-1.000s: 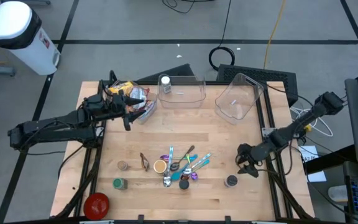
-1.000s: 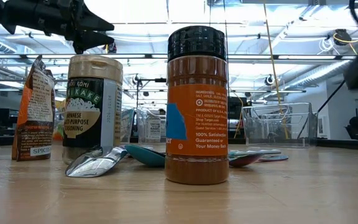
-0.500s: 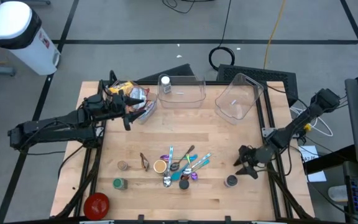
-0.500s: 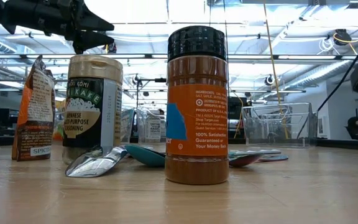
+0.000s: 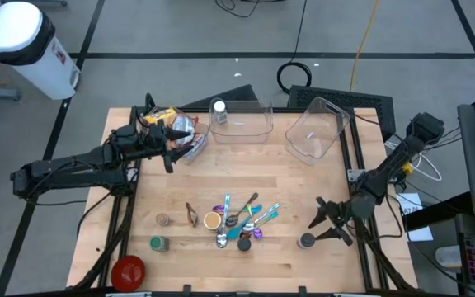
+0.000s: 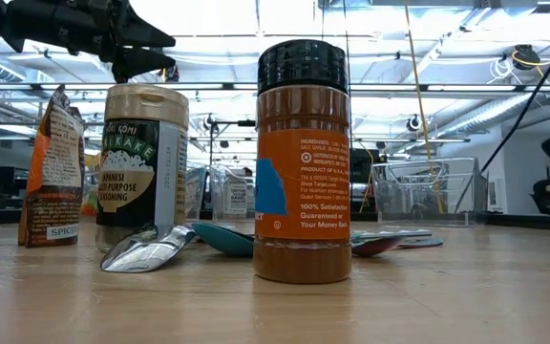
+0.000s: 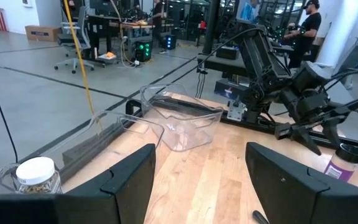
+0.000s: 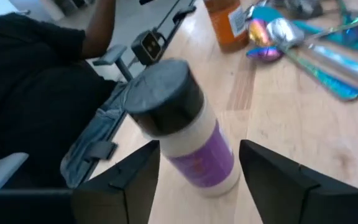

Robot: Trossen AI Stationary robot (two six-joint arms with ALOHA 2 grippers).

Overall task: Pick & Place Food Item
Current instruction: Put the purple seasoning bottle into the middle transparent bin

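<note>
Nearest the low camera stands an orange spice bottle with a black ribbed cap [image 6: 303, 161], upright on the pale wooden table [image 5: 246, 177], with a tan-lidded seasoning jar [image 6: 146, 167] and a torn spice packet [image 6: 53, 169] off to one side and a scatter of iridescent and teal spoons [image 5: 244, 221] behind it. Farther along the front of the table, near its right edge, a white bottle with a purple label and dark cap [image 5: 306, 240] stands upright; the right gripper [image 5: 326, 224] sits low just beside it with its two fingers spread just short of the cap, not visibly clamping it. Farther back, the left gripper [image 5: 169, 147] hovers near the table's far left corner, fingers parted with nothing between them, close to a pile of snack packets [image 5: 174, 128]. Beyond these, two clear plastic bins [image 5: 242, 120] rest along the far edge, one holding a small white-lidded jar [image 5: 218, 110].
</note>
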